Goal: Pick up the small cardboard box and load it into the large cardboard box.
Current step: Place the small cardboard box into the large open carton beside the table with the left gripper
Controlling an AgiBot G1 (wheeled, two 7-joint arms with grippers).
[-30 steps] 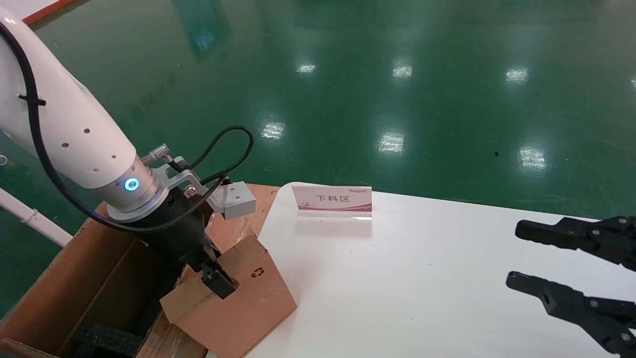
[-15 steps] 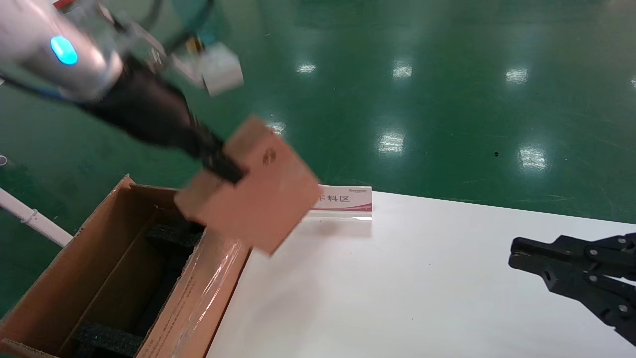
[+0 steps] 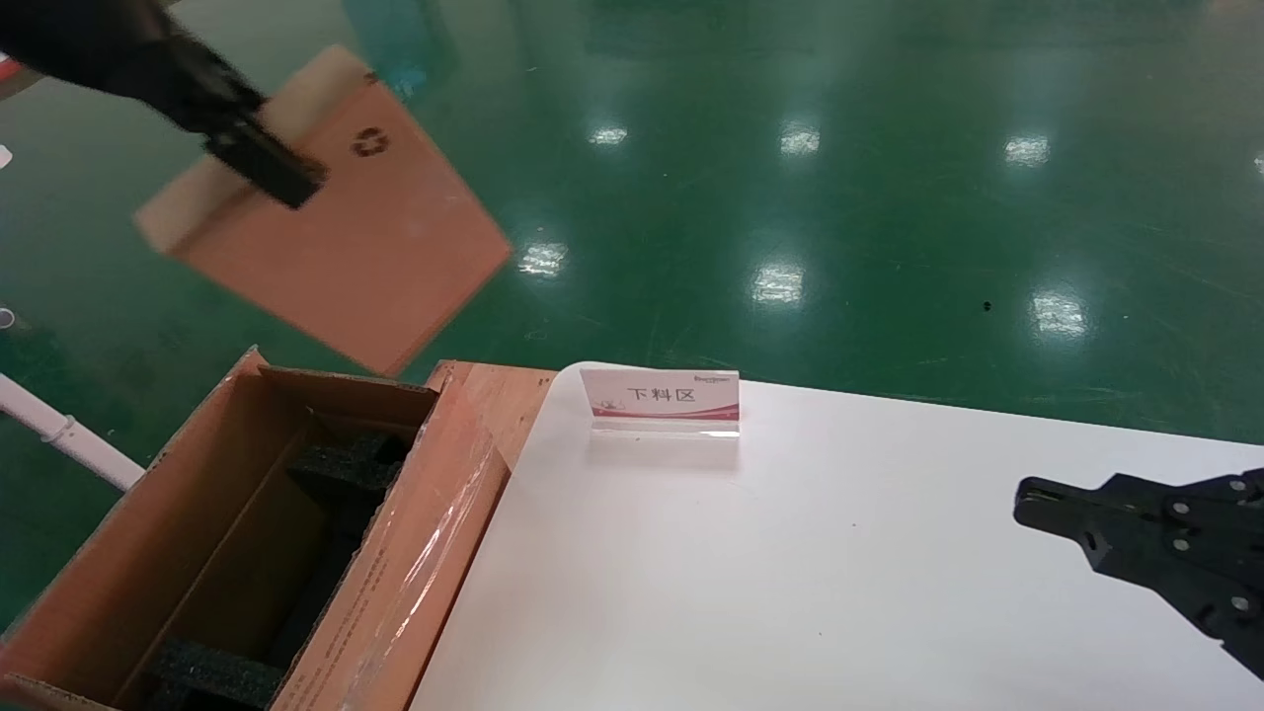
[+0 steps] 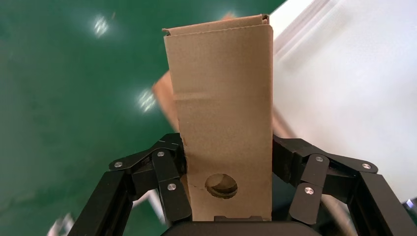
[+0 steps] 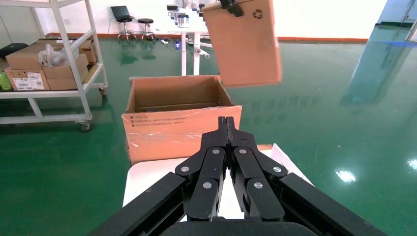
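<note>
My left gripper (image 3: 259, 160) is shut on the small cardboard box (image 3: 360, 237), a slim pinkish-tan carton with a black recycling symbol, and holds it tilted high in the air above the far end of the large cardboard box (image 3: 118, 553). The left wrist view shows the small box (image 4: 223, 103) clamped between the fingers (image 4: 169, 169). The large box stands open beside the table, with taped flap and black foam pads (image 3: 346, 459) inside. It also shows in the right wrist view (image 5: 179, 128), with the small box (image 5: 243, 42) above it. My right gripper (image 5: 226, 122) is shut and empty over the table's right side (image 3: 1032, 499).
A white table (image 3: 790, 573) carries a small red-and-white sign (image 3: 660, 397) at its far edge. A green glossy floor (image 3: 790, 148) lies around. In the right wrist view a shelf rack with cartons (image 5: 44, 59) stands at the far side.
My left gripper has lifted the small box from the large box's edge high up and toward the left. My right gripper has closed its fingers over the table.
</note>
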